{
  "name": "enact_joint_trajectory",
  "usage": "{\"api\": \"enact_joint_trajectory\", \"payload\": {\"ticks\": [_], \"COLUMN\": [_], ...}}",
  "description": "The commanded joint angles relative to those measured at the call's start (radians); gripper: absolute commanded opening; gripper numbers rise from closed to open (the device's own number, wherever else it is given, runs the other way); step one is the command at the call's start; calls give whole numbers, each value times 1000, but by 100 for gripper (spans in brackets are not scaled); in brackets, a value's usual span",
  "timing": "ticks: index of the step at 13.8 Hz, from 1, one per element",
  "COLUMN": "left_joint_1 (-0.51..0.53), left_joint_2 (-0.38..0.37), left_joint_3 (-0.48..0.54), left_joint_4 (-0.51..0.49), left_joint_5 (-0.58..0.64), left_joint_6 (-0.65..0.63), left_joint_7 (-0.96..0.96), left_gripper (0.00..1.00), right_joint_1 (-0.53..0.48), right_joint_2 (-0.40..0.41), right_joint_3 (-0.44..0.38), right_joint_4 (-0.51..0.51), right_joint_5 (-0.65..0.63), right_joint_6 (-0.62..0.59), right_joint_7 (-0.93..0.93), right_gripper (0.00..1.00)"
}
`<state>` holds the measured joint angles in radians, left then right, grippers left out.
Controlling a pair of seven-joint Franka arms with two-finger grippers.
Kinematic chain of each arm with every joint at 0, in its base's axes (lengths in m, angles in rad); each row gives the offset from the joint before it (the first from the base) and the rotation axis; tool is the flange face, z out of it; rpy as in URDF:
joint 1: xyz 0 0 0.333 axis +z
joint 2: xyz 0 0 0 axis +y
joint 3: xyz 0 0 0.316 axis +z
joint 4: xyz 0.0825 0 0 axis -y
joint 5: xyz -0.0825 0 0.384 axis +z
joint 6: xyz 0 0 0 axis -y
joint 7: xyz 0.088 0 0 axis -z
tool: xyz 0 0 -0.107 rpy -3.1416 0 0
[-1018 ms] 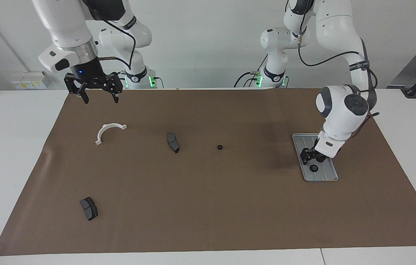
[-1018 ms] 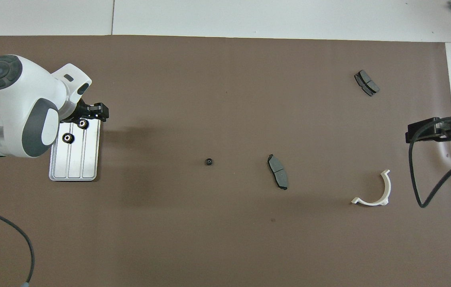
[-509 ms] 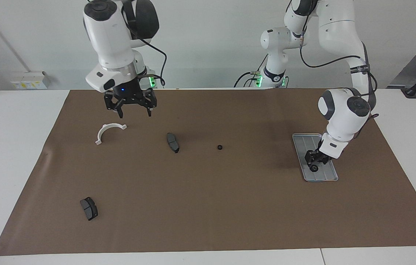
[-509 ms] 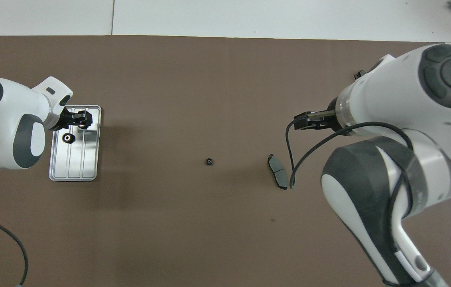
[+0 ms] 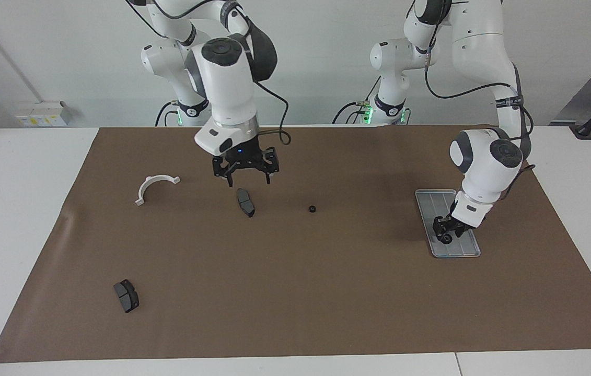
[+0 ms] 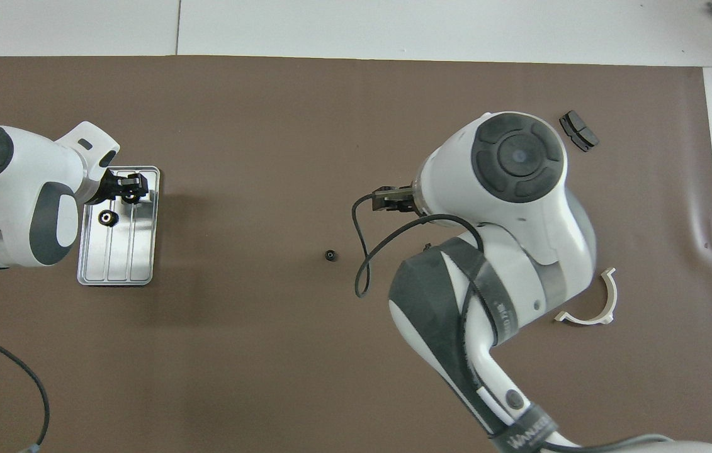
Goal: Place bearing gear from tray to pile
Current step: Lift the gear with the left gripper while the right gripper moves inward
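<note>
**Gear pick under way on tray**

Left gripper [image 5: 445,230] is down on the tray [image 5: 470,251], fingers closing around one gear [image 6: 131,197]; firm grasp unclear. Second gear [image 6: 106,218] lies loose on the tray. One gear [image 5: 312,209] sits alone on the mat. Right gripper [image 5: 247,176], spread open, moves over the mat toward the lone gear.

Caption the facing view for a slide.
Left end effector down on a bearing gear in the tray; right end effector, open, moving over the mat toward the lone gear.
</note>
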<state>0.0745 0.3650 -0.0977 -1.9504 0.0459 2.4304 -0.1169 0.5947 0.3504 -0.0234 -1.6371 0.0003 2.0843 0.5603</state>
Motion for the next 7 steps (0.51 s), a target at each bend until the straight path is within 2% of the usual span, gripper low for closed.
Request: {"api": "enact_joint_trajectory", "payload": {"ticks": [1, 2, 3, 7], "left_joint_1": [11, 10, 10, 11], "left_joint_2": [0, 0, 0, -1], "left_joint_3": [-7, -7, -7, -7], "left_joint_4": [-13, -13, -15, -22], "left_joint_5": [5, 5, 5, 5], "left_joint_6": [29, 26, 25, 13], "left_joint_7": [3, 3, 3, 3], "left_gripper": [54, 51, 49, 43], "right_joint_1": [55, 89, 97, 103], "right_joint_2": [117, 175, 200, 208], "right_joint_3": [-6, -6, -6, -4], "right_joint_4": [84, 127, 138, 117], "right_joint_5": [-12, -52, -81, -89], "right_joint_6": [23, 30, 52, 77], "right_joint_7": [73, 126, 156, 156], "right_gripper": [100, 100, 100, 100]}}
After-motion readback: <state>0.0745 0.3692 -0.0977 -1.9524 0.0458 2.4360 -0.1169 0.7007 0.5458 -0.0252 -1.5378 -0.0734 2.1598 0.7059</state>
